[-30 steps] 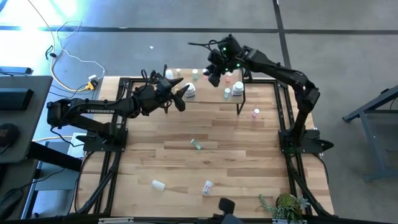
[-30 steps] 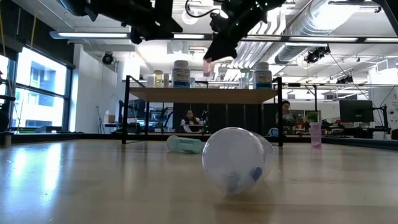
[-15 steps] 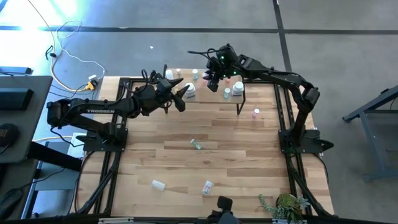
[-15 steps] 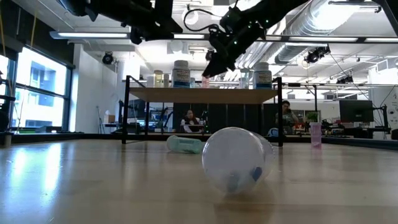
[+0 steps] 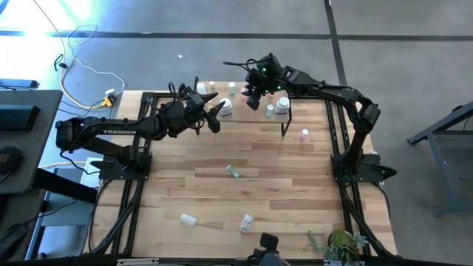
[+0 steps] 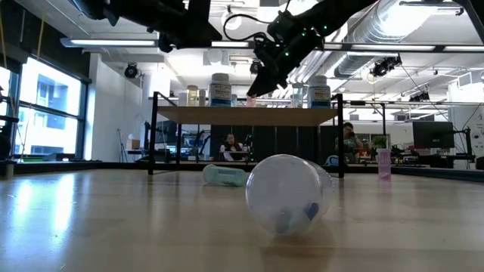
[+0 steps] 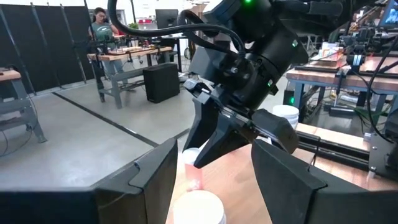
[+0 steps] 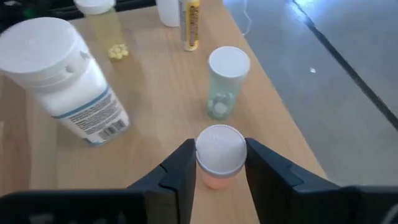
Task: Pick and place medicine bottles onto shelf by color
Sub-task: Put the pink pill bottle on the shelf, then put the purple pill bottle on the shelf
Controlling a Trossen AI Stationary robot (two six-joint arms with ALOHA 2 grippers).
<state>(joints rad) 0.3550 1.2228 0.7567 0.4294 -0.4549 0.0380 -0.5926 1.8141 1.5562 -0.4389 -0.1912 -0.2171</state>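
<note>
Standing on the shelf (image 8: 149,118), a pink bottle (image 8: 219,155) sits between the right gripper (image 8: 217,163) jaws, which pinch it lightly. Lifting off crooked could topple it into the green bottle (image 8: 225,79) just ahead. The left gripper (image 5: 214,117) jaws wait spread nearby.

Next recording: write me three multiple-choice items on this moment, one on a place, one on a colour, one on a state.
1. Where does the pink bottle between the right tool's fingers stand?
A. on the shelf
B. on the tabletop
C. on the floor

2. What colour is its cap?
A. orange
B. white
C. green

3. How is the clear bottle nearest the low camera placed?
A. upright
B. lying on its side
C. stacked on another

Answers:
1. A: the right wrist view shows it standing on the shelf board.
2. B: the cap is plainly white.
3. B: in the low view it rests sideways on the wood.
</note>
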